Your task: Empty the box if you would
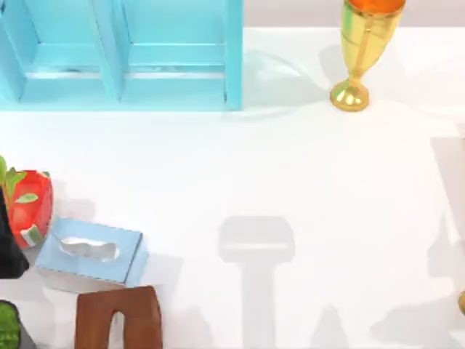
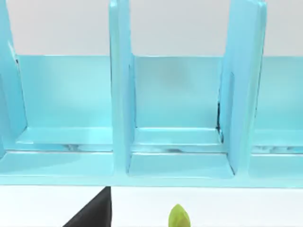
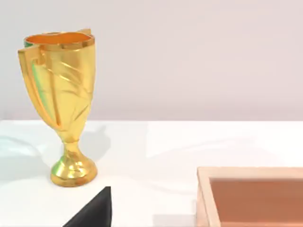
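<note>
A shallow wooden box (image 3: 204,198) with a tan rim and a reddish-brown floor lies on the white table, nearer the right wrist camera than the gold trophy (image 3: 61,104). The part of its floor that I see is bare. One dark finger (image 3: 94,212) of my right gripper juts in beside it. My left gripper (image 1: 9,243) is a dark shape at the table's left edge, right against a red strawberry (image 1: 30,207). In the left wrist view a dark finger (image 2: 94,213) and a green leaf (image 2: 179,217) show before the blue shelf (image 2: 118,142).
A light-blue tissue box (image 1: 91,251) lies right of the strawberry. A brown slotted block (image 1: 120,320) and a green thing (image 1: 7,327) sit at the front left. The blue shelf (image 1: 174,91) fills the back left; the trophy (image 1: 356,58) stands back right.
</note>
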